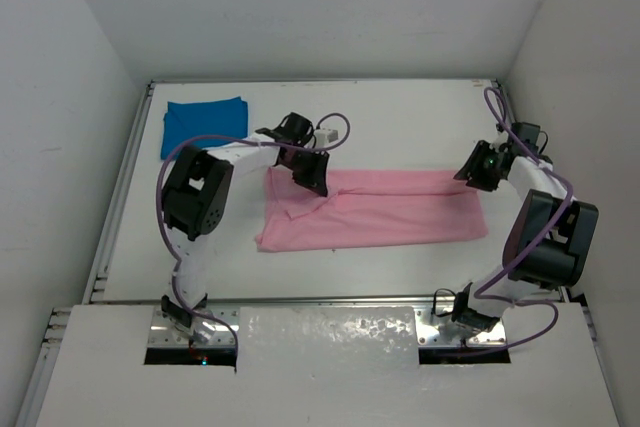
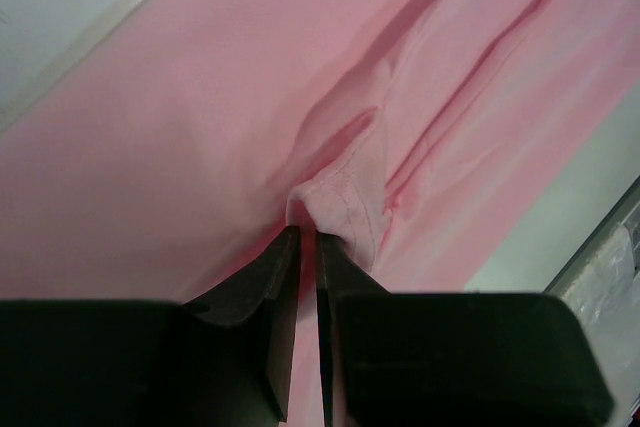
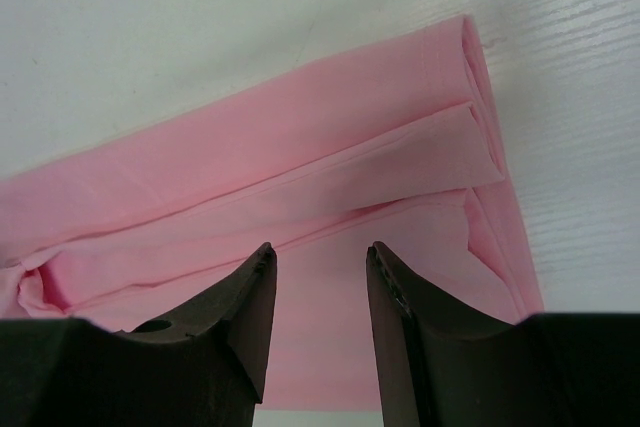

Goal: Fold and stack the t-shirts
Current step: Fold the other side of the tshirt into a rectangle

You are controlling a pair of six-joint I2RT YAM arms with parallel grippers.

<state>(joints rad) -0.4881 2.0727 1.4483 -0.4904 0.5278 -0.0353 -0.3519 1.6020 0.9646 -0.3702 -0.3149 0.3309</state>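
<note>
The light pink t-shirt [image 1: 380, 209] lies folded into a long band across the middle of the table. My left gripper [image 1: 308, 173] is at its far left part. In the left wrist view the gripper [image 2: 308, 232] has its jaws nearly together on a pinched-up fold of the pink cloth [image 2: 345, 207]. My right gripper [image 1: 480, 168] is over the shirt's right end. In the right wrist view it [image 3: 320, 250] is open above the layered pink cloth [image 3: 300, 157], holding nothing. The blue t-shirt [image 1: 203, 122] lies as a small folded rectangle at the far left.
The white table [image 1: 400, 117] is walled on the left, back and right. A metal rail [image 1: 120, 187] runs along its left edge. Purple cables [image 1: 340, 132] loop off both arms.
</note>
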